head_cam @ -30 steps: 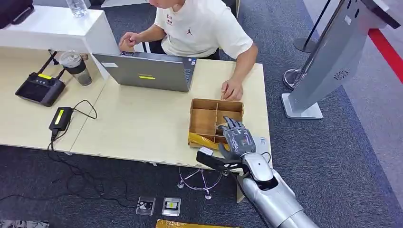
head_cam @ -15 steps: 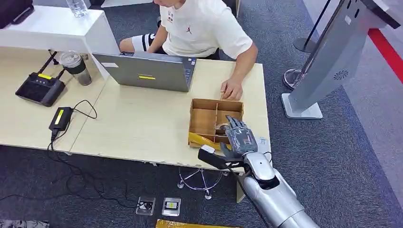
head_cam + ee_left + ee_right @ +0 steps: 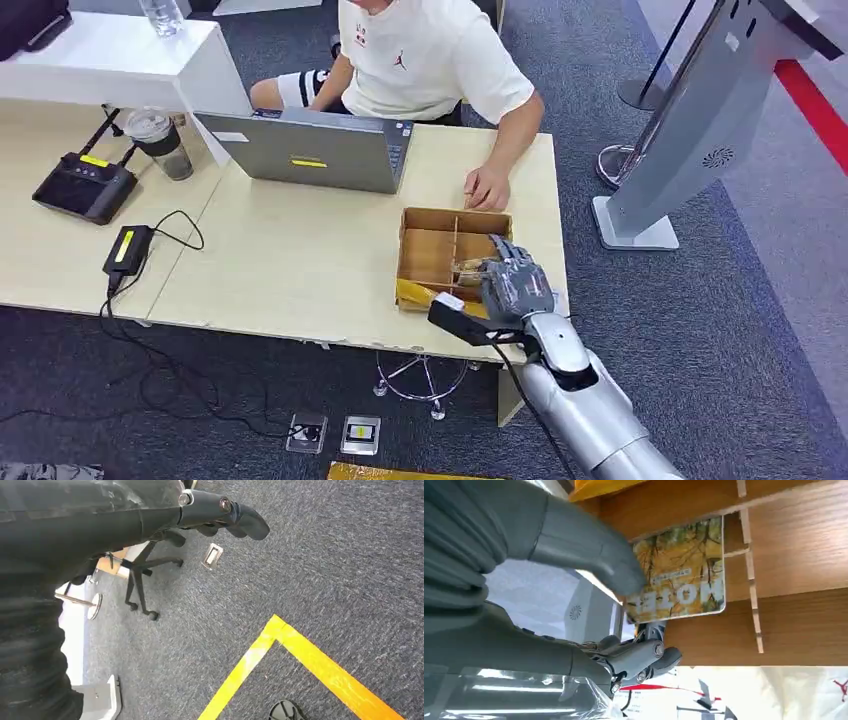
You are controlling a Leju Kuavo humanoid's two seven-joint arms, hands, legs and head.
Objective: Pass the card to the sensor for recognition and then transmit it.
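Right robot hand point(image 3: 516, 285) pinches card point(image 3: 684, 572) thumb-to-finger over wooden box point(image 3: 425, 250); left robot hand point(image 3: 220, 515) open, holding nothing.

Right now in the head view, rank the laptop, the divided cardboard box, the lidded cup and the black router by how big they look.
1. laptop
2. divided cardboard box
3. black router
4. lidded cup

The router and cup look close, so that order is unsure.

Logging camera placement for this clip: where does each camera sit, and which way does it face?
Head view: high on the body, facing forward and down at the table; right hand over the wooden box.
Left wrist view: behind the hanging left hand, looking down at the carpet.
Right wrist view: behind the right hand, which pinches the card.
Head and right wrist views share the box.
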